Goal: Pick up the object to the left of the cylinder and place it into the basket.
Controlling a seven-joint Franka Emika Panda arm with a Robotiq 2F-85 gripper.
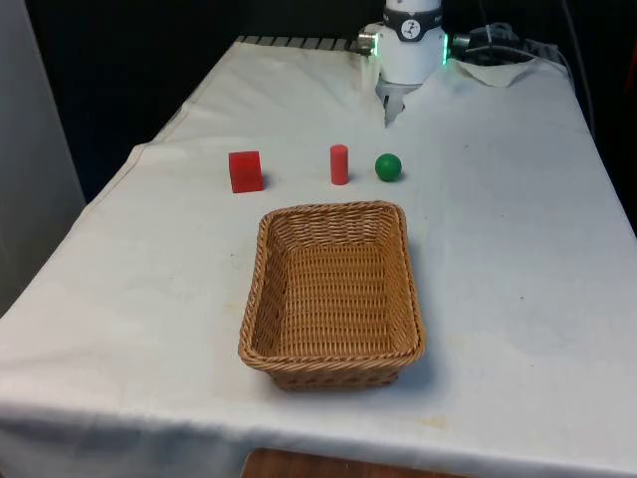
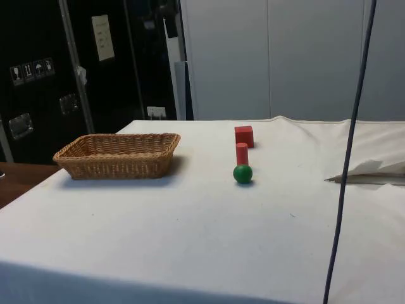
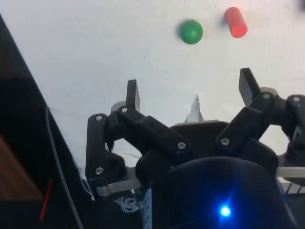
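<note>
Gripper (image 3: 190, 93) spread wide, holding nothing. Red cube (image 1: 245, 170) sits beside the red cylinder (image 1: 339, 164); similar colours risk grabbing the wrong one.

Woven wicker basket (image 1: 332, 299) on matt white table cloth (image 1: 518, 249)

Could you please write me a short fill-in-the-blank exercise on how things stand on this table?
1. The red cylinder stands between the red cube and the green ____.
2. The wicker basket holds ____.
3. The claw has its fingers ____.
4. The cloth on the table is ____.

Missing words: ball; nothing; open; white
</note>
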